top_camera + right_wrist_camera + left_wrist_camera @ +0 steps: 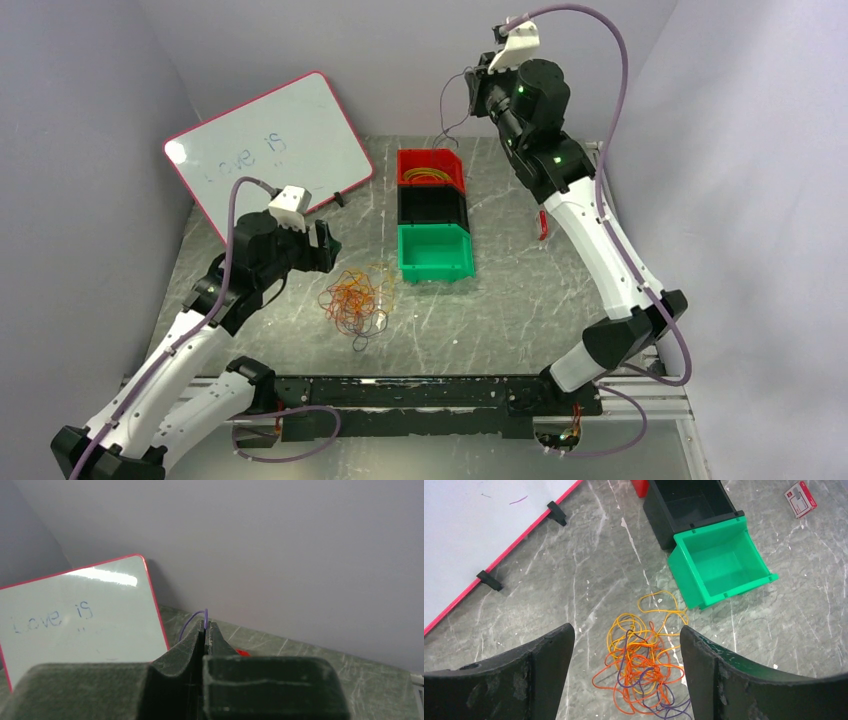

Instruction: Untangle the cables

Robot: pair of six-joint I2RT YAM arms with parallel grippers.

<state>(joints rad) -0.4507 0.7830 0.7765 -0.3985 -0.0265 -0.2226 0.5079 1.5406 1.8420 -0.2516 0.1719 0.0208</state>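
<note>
Cables: loose tangle point(355, 300) of thin orange, yellow and purple loops on the grey table point(520, 310), lower centre of the top view, just left of the green bin point(435, 252). In the left wrist view the clump point(644, 670) fills the lower centre, one yellow loop reaching toward the bin's near corner. Left gripper point(325, 245) hangs above the clump's upper-left edge; its fingers point(544, 670) are spread wide, nothing between them, the clump showing in the gap. Right gripper point(468, 85) is raised high at upper centre, above and behind the red bin point(432, 168). Its fingers are pressed together, pinching a single purple strand point(192, 616), which in the top view dangles point(441, 110) free of the pile toward the bin row. Red bin holds a few yellow-orange loops; black bin point(433, 205) and green bin look empty. Whiteboard point(270, 150) leans at upper left. Judged step: one strand is separated and in carry, most of the clump not yet sorted. Next move likely calls for lowering the strand over a bin and releasing it; which bin suits purple I cannot tell. Then the left arm must descend on one outlying loop, not the knotted middle, or the whole clump may lift.
</note>
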